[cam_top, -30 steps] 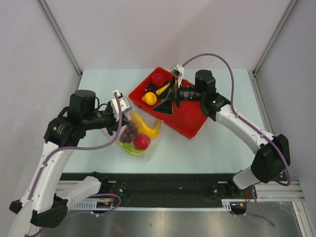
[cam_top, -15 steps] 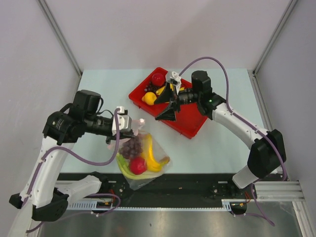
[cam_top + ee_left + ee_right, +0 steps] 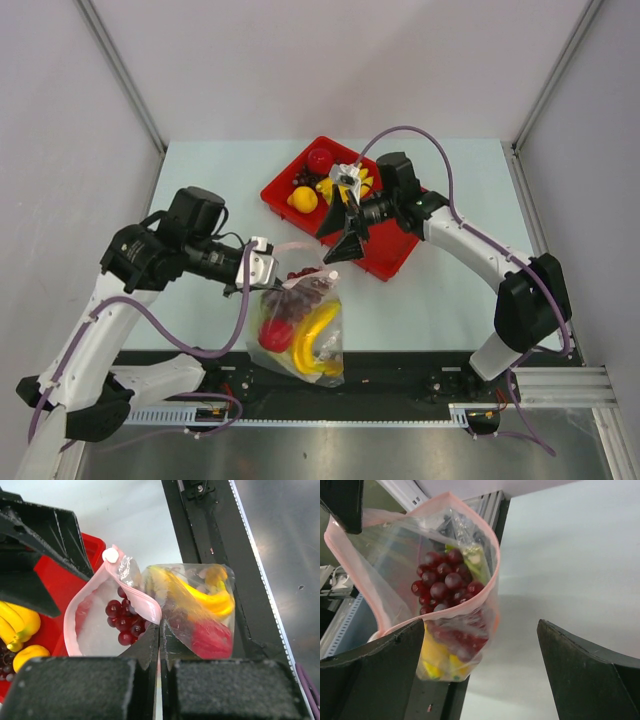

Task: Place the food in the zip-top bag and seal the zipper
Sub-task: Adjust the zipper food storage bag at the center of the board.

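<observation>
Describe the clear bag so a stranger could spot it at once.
Find the red rectangular plastic tray at the far middle of the table. Nearer, the left gripper pinches a clear crinkly plastic bag holding fruit. Only it has a pink zipper strip along its mouth.

The zip-top bag (image 3: 300,335) hangs over the near edge of the tabletop (image 3: 450,300), left of centre. In it, grapes (image 3: 310,292) lie nearest the mouth, with an apple (image 3: 275,335) left of a banana (image 3: 312,340) beneath. Behind it and to the right sits the tray (image 3: 385,250), holding a second apple (image 3: 320,161), a lemon (image 3: 303,199) and bananas (image 3: 335,185) at its far-left end.
</observation>
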